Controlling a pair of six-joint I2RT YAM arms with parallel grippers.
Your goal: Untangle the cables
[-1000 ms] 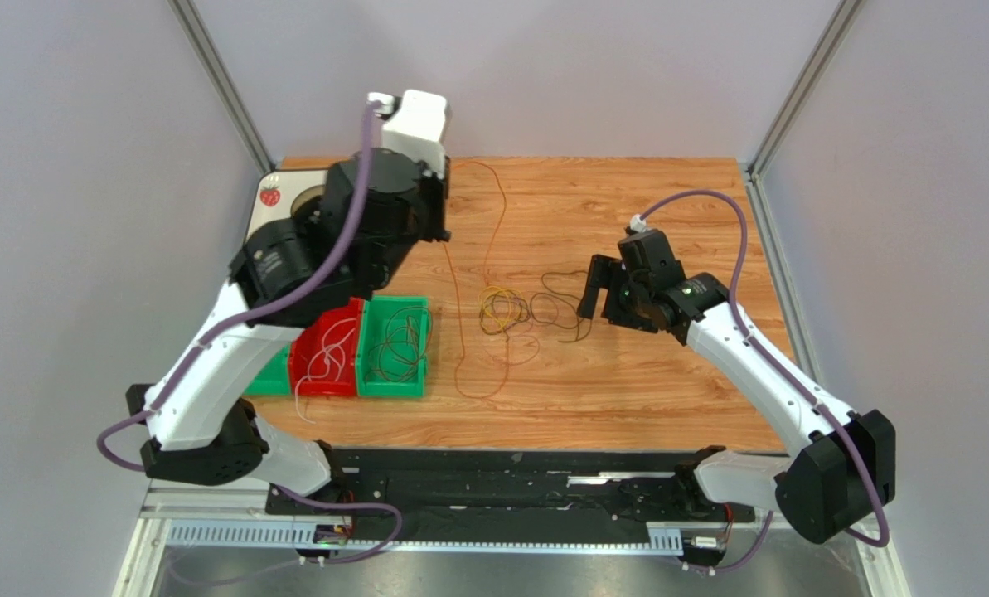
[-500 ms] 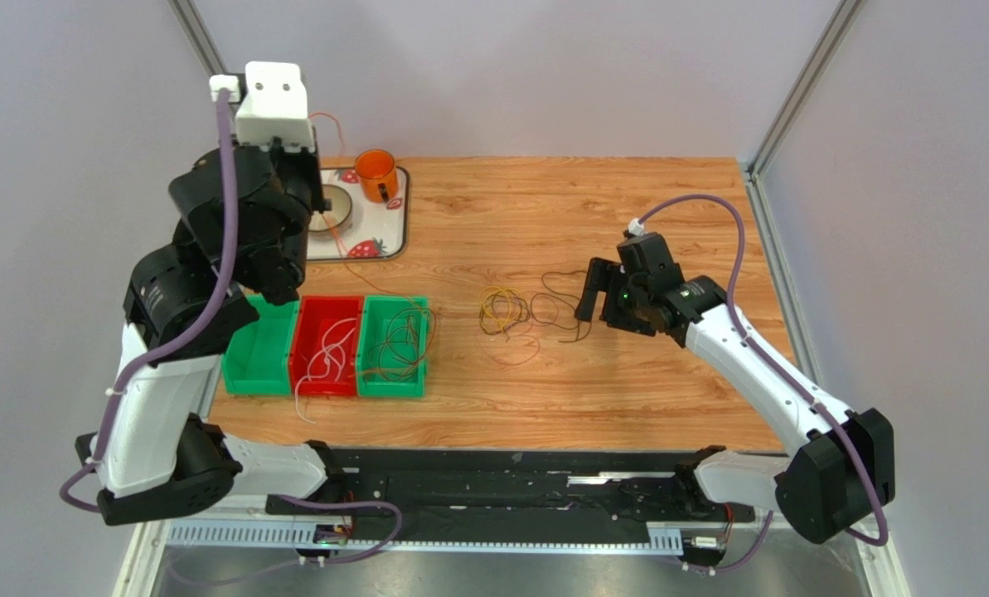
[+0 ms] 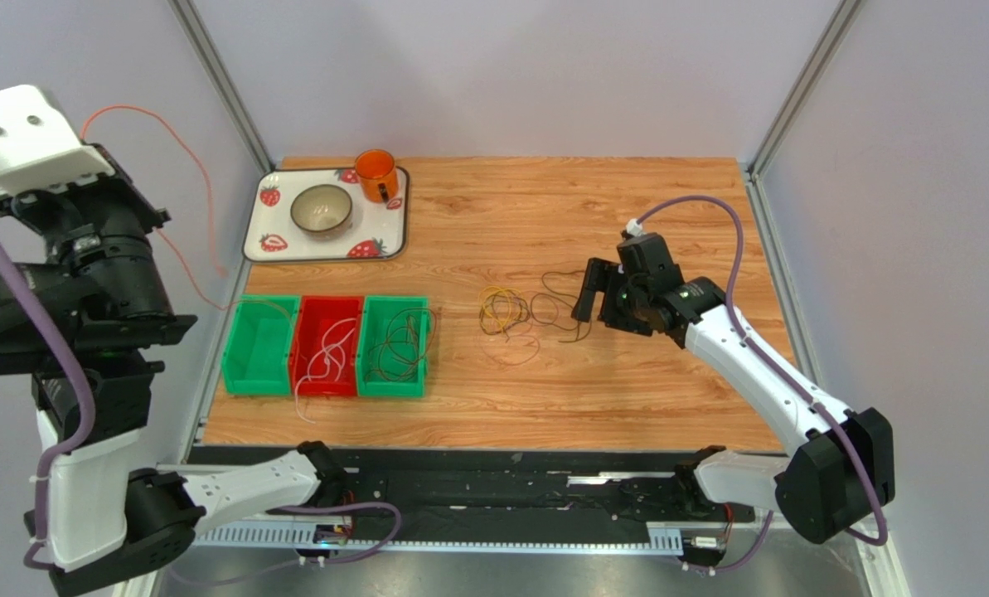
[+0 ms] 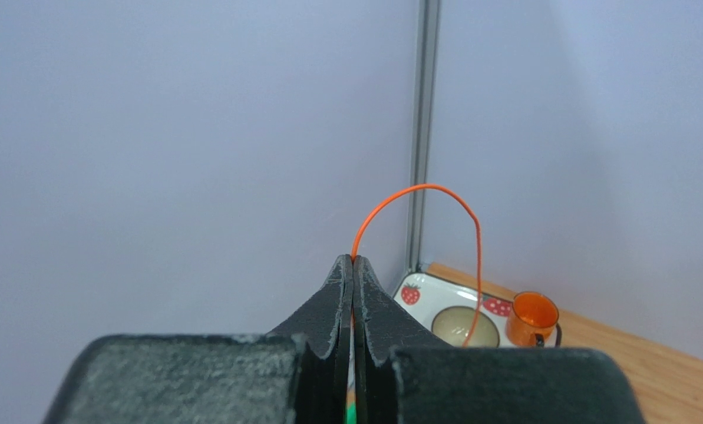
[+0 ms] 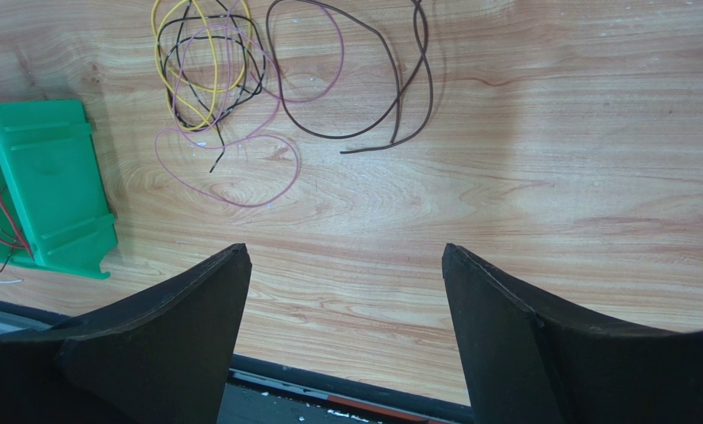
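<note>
Orange cable (image 4: 417, 190), pinched in the left end effector (image 4: 353, 262), could snag the mug (image 3: 376, 174) with its trailing end; right end effector (image 5: 346, 265) spread

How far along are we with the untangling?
Done: loose cables lie in the red bin and the green bin beside it. In hand: the left end effector is shut on an orange cable, lifted off the table's left side. Left: yellow, black, pink and brown cables lie tangled near the open right end effector.
</note>
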